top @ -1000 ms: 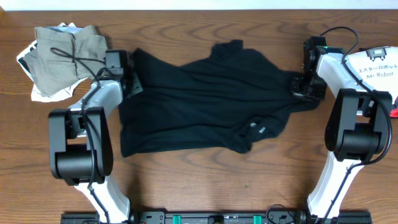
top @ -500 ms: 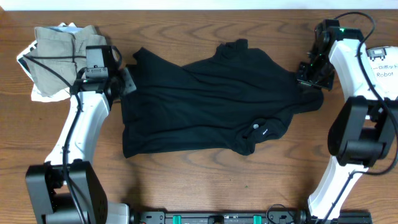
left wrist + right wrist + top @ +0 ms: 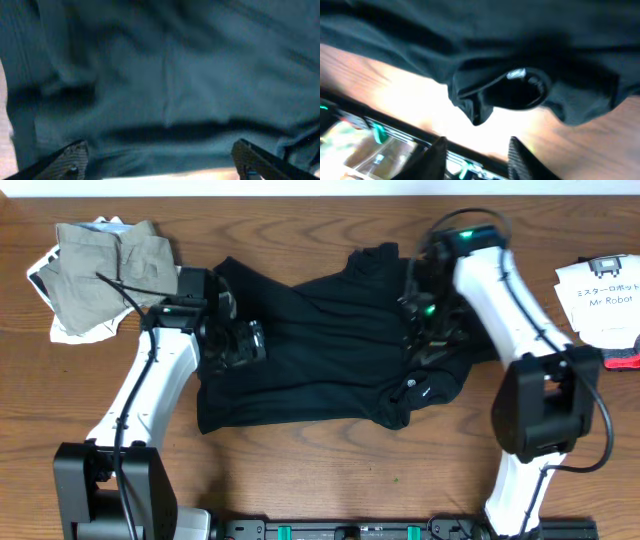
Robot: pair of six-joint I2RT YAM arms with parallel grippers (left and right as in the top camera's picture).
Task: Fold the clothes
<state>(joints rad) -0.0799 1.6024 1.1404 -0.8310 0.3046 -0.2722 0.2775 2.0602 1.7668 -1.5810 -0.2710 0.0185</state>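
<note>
Compared with a moment earlier, both arms have come from the shirt's side edges in over the black shirt, which lies spread on the wooden table. The left gripper now stands released, its fingers wide apart with nothing between them. The right gripper is partly parted; it holds no cloth. This suggests a fold has just been laid down. No container is visible; the other clothes lie stacked at the far left corner and at the right edge.

Bare table before black shirt; khaki garment far-left.
</note>
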